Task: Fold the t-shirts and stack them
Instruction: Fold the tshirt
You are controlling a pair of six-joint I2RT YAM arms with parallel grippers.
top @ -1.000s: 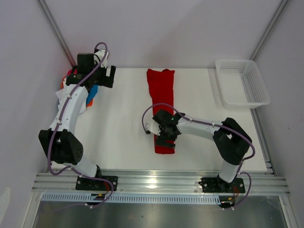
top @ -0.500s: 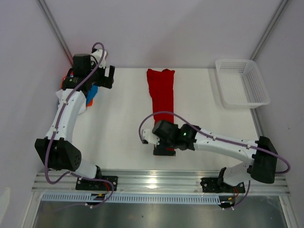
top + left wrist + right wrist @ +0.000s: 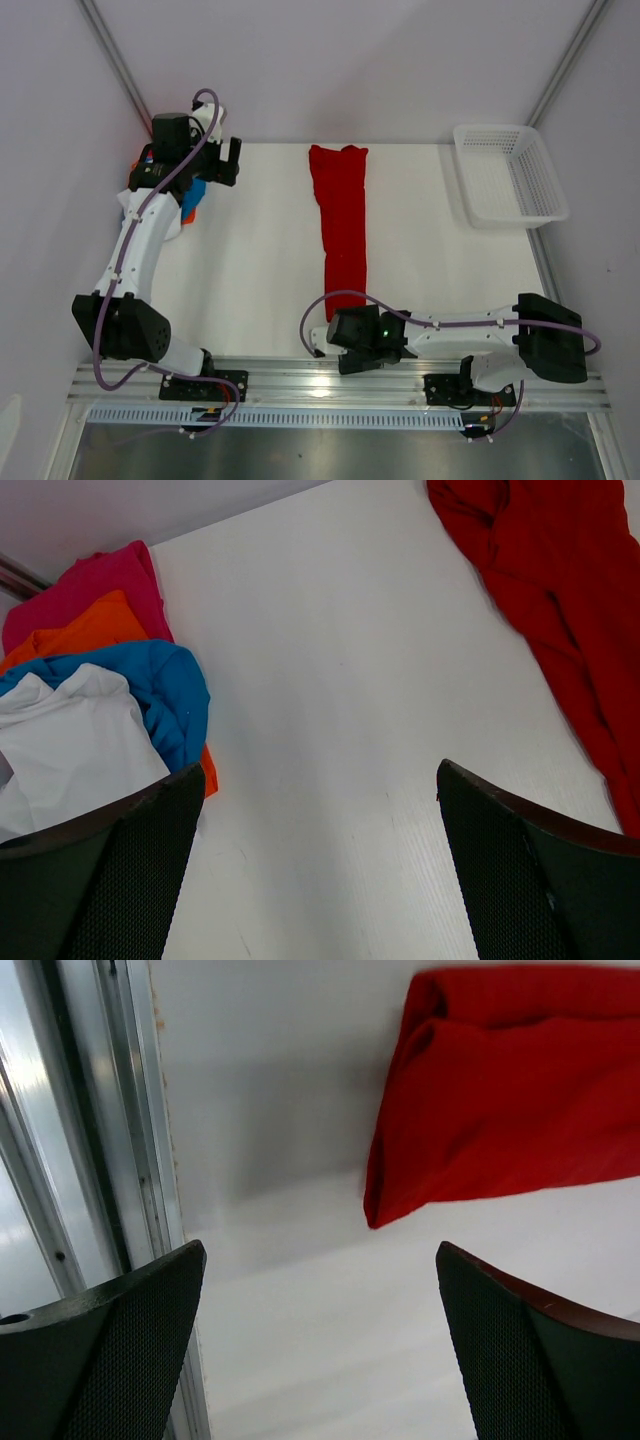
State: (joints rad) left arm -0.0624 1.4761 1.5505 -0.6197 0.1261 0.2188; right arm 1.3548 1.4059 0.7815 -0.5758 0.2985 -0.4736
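A bright red t-shirt (image 3: 342,230) lies folded into a long narrow strip down the middle of the table; it also shows in the left wrist view (image 3: 560,580) and the right wrist view (image 3: 510,1090). A pile of t-shirts sits at the far left: white (image 3: 70,740), blue (image 3: 160,685), orange (image 3: 80,630) and pink (image 3: 90,580). My left gripper (image 3: 222,160) (image 3: 320,775) hangs open just right of that pile, empty. My right gripper (image 3: 355,350) (image 3: 320,1250) is open and empty at the near table edge, just short of the red strip's near end.
A white mesh basket (image 3: 500,128) stands at the far right corner. An aluminium rail (image 3: 300,375) (image 3: 100,1110) runs along the near edge, right beside my right gripper. In the top view the left arm covers most of the pile.
My right arm has pulled back from over the red t-shirt's near end to the table's near edge, leaving that end uncovered. The left arm has hardly moved.
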